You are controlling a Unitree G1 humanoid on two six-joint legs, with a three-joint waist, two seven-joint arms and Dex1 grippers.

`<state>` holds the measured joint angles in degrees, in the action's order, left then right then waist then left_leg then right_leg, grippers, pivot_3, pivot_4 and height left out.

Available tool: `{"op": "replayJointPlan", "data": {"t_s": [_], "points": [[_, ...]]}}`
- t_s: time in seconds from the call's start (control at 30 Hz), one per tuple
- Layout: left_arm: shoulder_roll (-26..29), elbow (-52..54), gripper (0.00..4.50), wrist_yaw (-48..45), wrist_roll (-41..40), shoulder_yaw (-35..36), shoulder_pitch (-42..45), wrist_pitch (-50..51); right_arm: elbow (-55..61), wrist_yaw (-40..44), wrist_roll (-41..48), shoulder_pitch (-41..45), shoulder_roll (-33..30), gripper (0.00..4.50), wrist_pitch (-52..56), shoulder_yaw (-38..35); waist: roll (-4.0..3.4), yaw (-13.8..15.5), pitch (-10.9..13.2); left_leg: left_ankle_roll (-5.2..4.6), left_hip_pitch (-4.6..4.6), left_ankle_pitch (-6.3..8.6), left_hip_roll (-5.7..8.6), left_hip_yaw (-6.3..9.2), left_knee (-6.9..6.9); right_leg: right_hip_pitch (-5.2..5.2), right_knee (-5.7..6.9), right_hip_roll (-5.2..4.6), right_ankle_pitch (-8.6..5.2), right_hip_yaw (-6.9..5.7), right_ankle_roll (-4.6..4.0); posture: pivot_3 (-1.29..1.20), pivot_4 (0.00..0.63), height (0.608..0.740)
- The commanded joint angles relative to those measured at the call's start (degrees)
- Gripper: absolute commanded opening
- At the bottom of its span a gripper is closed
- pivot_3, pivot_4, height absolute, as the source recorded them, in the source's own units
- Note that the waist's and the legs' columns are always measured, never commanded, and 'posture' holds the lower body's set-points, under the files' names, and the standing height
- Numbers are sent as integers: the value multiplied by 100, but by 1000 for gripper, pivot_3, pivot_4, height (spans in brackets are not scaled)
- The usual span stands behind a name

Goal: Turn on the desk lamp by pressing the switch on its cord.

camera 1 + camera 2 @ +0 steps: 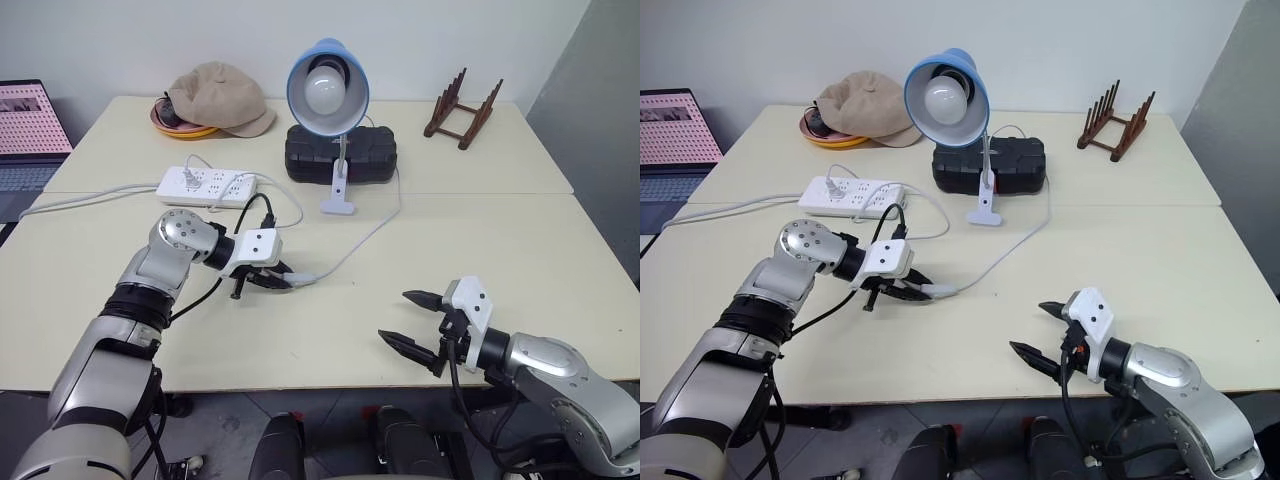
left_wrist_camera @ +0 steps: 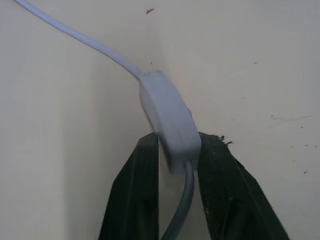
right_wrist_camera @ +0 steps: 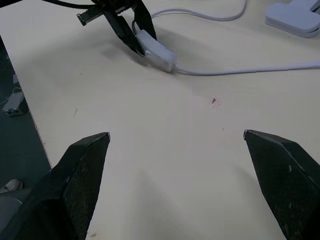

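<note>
The desk lamp (image 1: 328,88), with a light-blue shade and a round white bulb, stands on its white clip base (image 1: 337,205) at the table's back middle. Its thin white cord (image 1: 370,232) runs forward and left to the slim white switch (image 1: 303,277), which lies on the tabletop. My left gripper (image 1: 275,280) is shut on the switch; in the left wrist view both black fingers (image 2: 135,190) pinch the near end of the switch (image 2: 167,117). My right gripper (image 1: 394,316) hangs open over the front right of the table, well apart from the switch (image 3: 157,52).
A white power strip (image 1: 207,186) with its thicker cable lies behind my left arm. A black case (image 1: 340,152) sits behind the lamp, a tan hat (image 1: 222,97) on an orange dish at back left, a wooden rack (image 1: 462,108) at back right, a laptop (image 1: 30,130) far left.
</note>
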<state>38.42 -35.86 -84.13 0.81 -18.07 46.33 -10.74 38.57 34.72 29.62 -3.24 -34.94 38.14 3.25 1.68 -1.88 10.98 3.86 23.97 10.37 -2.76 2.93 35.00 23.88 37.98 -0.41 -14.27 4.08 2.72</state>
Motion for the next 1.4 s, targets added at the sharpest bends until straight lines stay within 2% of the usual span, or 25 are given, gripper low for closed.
{"op": "replayJointPlan", "data": {"t_s": [0.03, 0.1, 0.17, 0.3, 0.4, 0.43, 0.57, 0.67, 0.83, 0.97, 1.4], "points": [[-21, 49, 403, 33, 72, 26, 55, -31, 130, -46, 103, 34, 36, 4500, 8, -141, 0, 0, 0, 0, 0, 0, 0, 0, 0, 0, 0, 0, 0, 0, 0, 0, 150, 740], [-9, 84, 402, 17, 34, 63, 19, 208, 105, -111, 263, 39, 152, 4500, 76, -223, 0, 0, 0, 0, 0, 0, 0, 0, 0, -1, 0, 0, 0, 0, 0, 0, 150, 740], [-59, 202, 402, -41, -184, 182, 17, 868, 89, -238, 602, 33, 378, 4500, 204, -394, 1, -1, 0, 0, -3, 0, 0, 1, 1, -3, 0, 0, 0, 0, 0, 0, 150, 740], [-308, 791, 402, -14, -1059, 582, 147, 3457, 83, -744, 1615, 167, 998, 4500, 610, -869, 1, -16, 0, 0, -3, 0, 0, 7, 5, -5, 8, 2, 0, -2, 0, 0, 150, 740], [-711, 1959, 402, 578, -2644, 1462, 32, 6774, -116, -1469, 3538, -1, 1816, 4500, 897, -1065, 2, -18, 0, -1, 1, 0, 0, 13, 7, -7, 10, 2, 0, -6, 1, 0, 150, 740], [-835, 2332, 402, 804, -2977, 1685, -67, 7404, -161, -1654, 3939, -2, 1979, 4500, 953, -1081, 1, -20, 0, 0, 2, 0, -3, 20, 7, -9, 9, 2, 0, -13, 1, 0, 150, 740], [-1545, 3093, 402, 1851, -3739, 2597, -214, 8885, -481, -2359, 5115, 307, 2396, 4500, 788, -1138, 1, -83, 0, -1, -2, 0, -3, 20, 5, -11, 8, 1, 13, -11, 27, 0, 150, 740], [-2095, 3440, 402, 2551, -4007, 3097, -288, 9474, -679, -2674, 5693, 582, 2489, 4500, 668, -1194, 1, -127, 0, -1, -11, -1, -2, 24, 7, -13, 13, 3, 15, -12, 29, 0, 150, 740], [-2690, 3849, 402, 3306, -4556, 3666, -346, 10158, -784, -2914, 6175, 907, 2287, 4500, 633, -1150, 0, -138, 0, -5, -18, -3, -1, 26, 7, -19, 14, 6, 18, -11, 31, 0, 150, 740], [-2722, 4147, 402, 3695, -5255, 3686, -522, 10324, -816, -2946, 6145, 1114, 2158, 4500, 606, -1024, 0, -140, 0, -4, -14, -3, 1, 21, 6, -19, 6, 4, 20, -7, 35, 0, 150, 740], [-2854, 3790, 402, 4685, -5970, 3783, -407, 10324, -888, -2884, 6155, 1272, 1953, 4500, 565, -931, 0, -133, 0, -4, -14, -3, 4, 23, 5, -19, 2, 3, 18, -8, 31, 0, 150, 740]]}}
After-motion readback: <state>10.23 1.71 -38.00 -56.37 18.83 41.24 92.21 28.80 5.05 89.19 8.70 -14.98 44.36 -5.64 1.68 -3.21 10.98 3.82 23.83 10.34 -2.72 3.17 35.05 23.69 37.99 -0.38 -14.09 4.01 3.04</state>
